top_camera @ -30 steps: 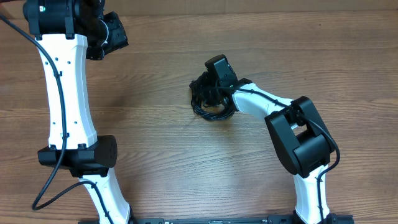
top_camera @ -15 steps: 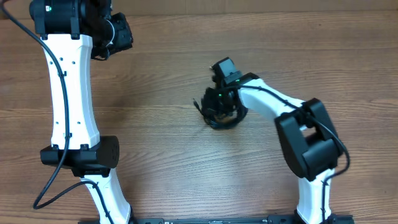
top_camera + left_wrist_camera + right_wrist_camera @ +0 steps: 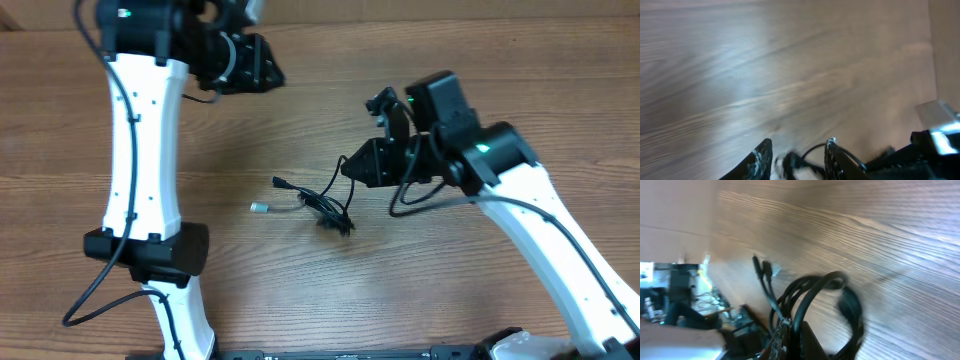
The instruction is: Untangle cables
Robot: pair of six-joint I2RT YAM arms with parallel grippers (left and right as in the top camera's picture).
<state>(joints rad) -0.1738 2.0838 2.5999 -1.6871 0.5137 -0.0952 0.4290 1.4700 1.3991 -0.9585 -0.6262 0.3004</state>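
The cables are mid-worktop, and the right claw is clenched on them. A black loop hangs just under the claw, and thin strands trail off to the left. Out at the tips, a silver-tipped plug hangs in the air. A black plug sits just above it, the two close but apart. There's a small dark knot where the strands meet, hanging above the wood. The right wrist view confirms the grip: several cords arc up out of the pinched right claw.

The left claw is up near the far edge of the worktop, well apart from the bundle. Its own camera shows the fingers parted and gripping nothing, with a blurred bit of cable hanging from the right claw beyond. The left arm runs down the left side and the right arm slants in from the lower right. Wood grain stretches between the plugs and the left arm, and more of it lies right of the right claw.
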